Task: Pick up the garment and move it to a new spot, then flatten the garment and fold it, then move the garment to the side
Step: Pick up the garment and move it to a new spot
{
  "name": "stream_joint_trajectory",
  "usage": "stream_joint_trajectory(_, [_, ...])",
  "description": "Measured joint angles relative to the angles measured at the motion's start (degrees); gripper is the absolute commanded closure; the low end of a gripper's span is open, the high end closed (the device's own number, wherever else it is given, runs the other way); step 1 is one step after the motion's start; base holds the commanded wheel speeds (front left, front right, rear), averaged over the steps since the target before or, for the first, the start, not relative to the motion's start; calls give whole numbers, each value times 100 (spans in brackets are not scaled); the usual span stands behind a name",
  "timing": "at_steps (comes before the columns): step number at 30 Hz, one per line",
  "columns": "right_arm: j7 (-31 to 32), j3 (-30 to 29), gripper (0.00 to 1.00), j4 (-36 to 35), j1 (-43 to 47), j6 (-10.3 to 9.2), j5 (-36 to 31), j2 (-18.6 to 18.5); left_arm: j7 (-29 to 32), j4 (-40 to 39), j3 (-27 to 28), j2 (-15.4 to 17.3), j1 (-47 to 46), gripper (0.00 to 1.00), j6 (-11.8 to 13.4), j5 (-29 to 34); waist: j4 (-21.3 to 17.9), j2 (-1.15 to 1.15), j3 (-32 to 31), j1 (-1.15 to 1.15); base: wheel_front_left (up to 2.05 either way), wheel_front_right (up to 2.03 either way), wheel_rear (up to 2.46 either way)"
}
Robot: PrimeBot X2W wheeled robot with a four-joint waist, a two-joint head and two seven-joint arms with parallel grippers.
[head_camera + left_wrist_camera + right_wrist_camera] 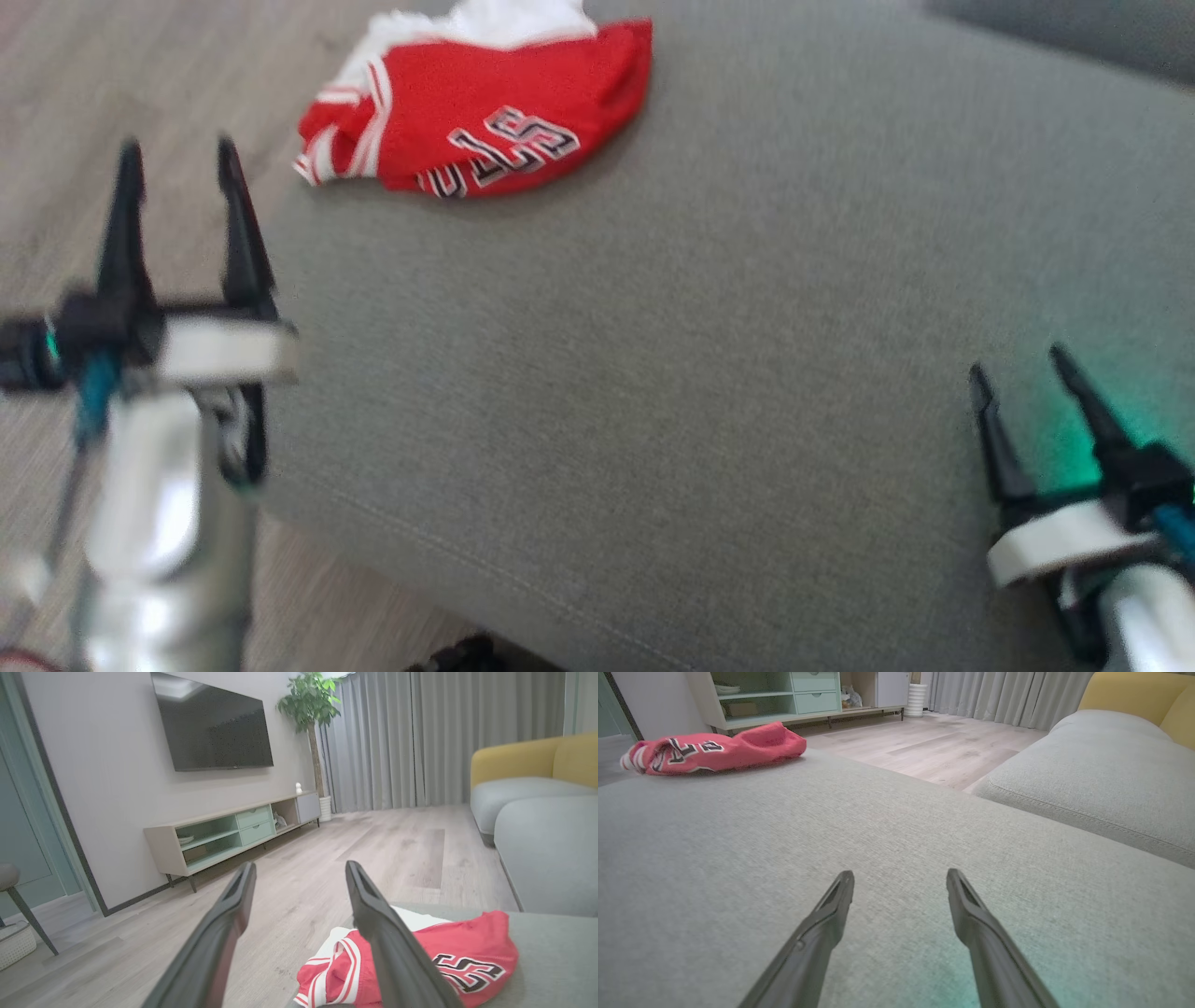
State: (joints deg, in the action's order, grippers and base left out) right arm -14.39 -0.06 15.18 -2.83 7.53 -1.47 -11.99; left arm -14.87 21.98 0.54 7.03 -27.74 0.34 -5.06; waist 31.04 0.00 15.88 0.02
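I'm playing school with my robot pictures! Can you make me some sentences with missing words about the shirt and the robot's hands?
1. The crumpled shirt is mostly ____ with white stripes.
2. It lies on a ____ cushion.
3. The left hand and the right hand are both ____ and holding nothing.
4. The hand closer to the shirt is the ____ one.
Missing words: red, grey, open, left.

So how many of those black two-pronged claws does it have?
2. The left tool hangs open at the left edge of the grey cushion; the right tool is open over its right side.
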Motion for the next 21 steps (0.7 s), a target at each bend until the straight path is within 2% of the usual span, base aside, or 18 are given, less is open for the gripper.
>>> stream_joint_trajectory(4, [-9,82,0,-282,-202,0,-22,-419,291,1395,35,265,-1300,0,-274,-112,-111,0,511,-1,0,0,0])
stream_joint_trajectory(5, [-9,82,0,-282,-202,0,-22,-419,291,1395,35,265,-1300,0,-274,-112,-111,0,511,-1,0,0,0])
stream_joint_trajectory(11, [-81,193,0,-921,-445,0,-63,-818,870,3104,123,495,-2888,0,-630,-453,-435,0,1198,-2,0,0,0])
stream_joint_trajectory(14, [-73,203,0,-1250,-498,0,-63,-933,1134,3801,121,572,-3209,0,-697,-573,-643,0,1453,-2,0,0,0])
stream_joint_trajectory(17, [-60,202,0,-1519,-584,0,-63,-982,1688,4482,87,677,-3319,0,-698,-591,-855,0,1666,-2,0,0,0])
stream_joint_trajectory(21, [-29,156,0,-1872,-623,0,-63,-1001,1942,4925,123,715,-3361,0,-742,-772,-1053,0,1959,-2,0,0,0])
